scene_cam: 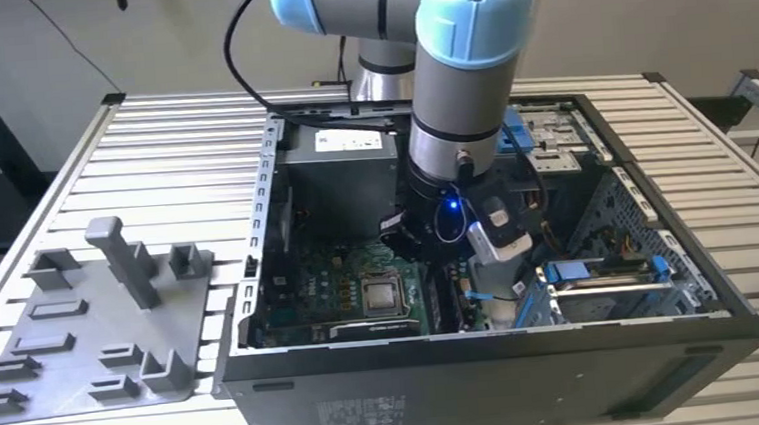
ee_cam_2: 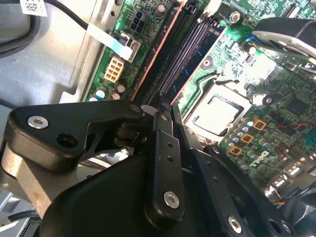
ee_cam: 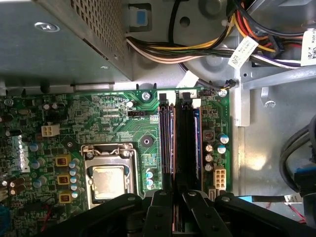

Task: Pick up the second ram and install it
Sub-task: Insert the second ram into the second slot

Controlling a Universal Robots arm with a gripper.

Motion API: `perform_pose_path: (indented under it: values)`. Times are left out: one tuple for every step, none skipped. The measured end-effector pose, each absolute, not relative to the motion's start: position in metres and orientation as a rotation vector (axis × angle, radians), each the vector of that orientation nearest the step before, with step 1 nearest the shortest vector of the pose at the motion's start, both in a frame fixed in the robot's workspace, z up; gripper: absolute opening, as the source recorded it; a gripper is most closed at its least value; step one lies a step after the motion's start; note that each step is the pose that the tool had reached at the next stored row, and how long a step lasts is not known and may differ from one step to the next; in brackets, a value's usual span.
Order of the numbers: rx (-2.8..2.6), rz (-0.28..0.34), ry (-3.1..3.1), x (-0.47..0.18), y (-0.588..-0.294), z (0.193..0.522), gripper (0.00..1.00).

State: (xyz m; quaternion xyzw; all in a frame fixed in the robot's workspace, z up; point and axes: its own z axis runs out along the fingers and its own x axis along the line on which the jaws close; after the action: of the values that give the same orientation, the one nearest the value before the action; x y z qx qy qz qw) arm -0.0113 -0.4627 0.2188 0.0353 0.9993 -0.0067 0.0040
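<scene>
Grip: gripper (ee_cam: 177, 195) is clenched on second ram (ee_cam: 185, 143) | place: stick is held edge-up at the slots, at 2 o'clock of processor (scene_cam: 382, 294) in the exterior view | handling: judged light, stiff, fragile; best pinched by its long edge.

Robotics lab or test cell, probably. Slatted aluminium bench (scene_cam: 148, 148) carries an open PC case (scene_cam: 497, 365) with bare motherboard (ee_cam: 118, 118), a grey printed parts fixture (scene_cam: 80, 334), and an industrial arm (scene_cam: 457, 77) mounted behind.

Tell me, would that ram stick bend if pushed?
Probably stiff: the ram is a flat board. It looks thin and narrow, so likely light. Standing on edge on the motherboard, a sideways push might snap it.
</scene>
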Motion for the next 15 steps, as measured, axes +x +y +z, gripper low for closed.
perform_pose_path:
  values:
    - [0.106,-0.020,3.126,-0.0112,-0.4627,0.2188,0.14]
    - [0.098,-0.019,3.119,-0.0112,-0.4627,0.2189,0.14]
    - [0.089,-0.018,3.113,-0.0112,-0.4627,0.2189,0.14]
    - [0.084,-0.017,3.107,-0.0112,-0.4627,0.2189,0.14]
    - [0.082,-0.016,3.103,-0.0112,-0.4627,0.2189,0.14]
    - [0.081,-0.015,3.102,-0.0111,-0.4627,0.2188,0.14]
    - [0.080,-0.015,3.102,-0.0111,-0.4627,0.2187,0.14]
    - [0.080,-0.015,3.102,-0.0111,-0.4627,0.2184,0.14]
    - [0.080,-0.015,3.102,-0.0112,-0.4627,0.2183,0.14]
    - [0.080,-0.015,3.102,-0.0113,-0.4627,0.2183,0.14]
    - [0.081,-0.015,3.102,-0.0118,-0.4627,0.2183,0.14]
    - [0.081,-0.015,3.102,-0.0123,-0.4627,0.2182,0.14]
    - [0.081,-0.015,3.102,-0.0125,-0.4627,0.2182,0.14]
    - [0.081,-0.015,3.102,-0.0128,-0.4627,0.2182,0.14]
    - [0.081,-0.015,3.102,-0.0128,-0.4627,0.2181,0.14]
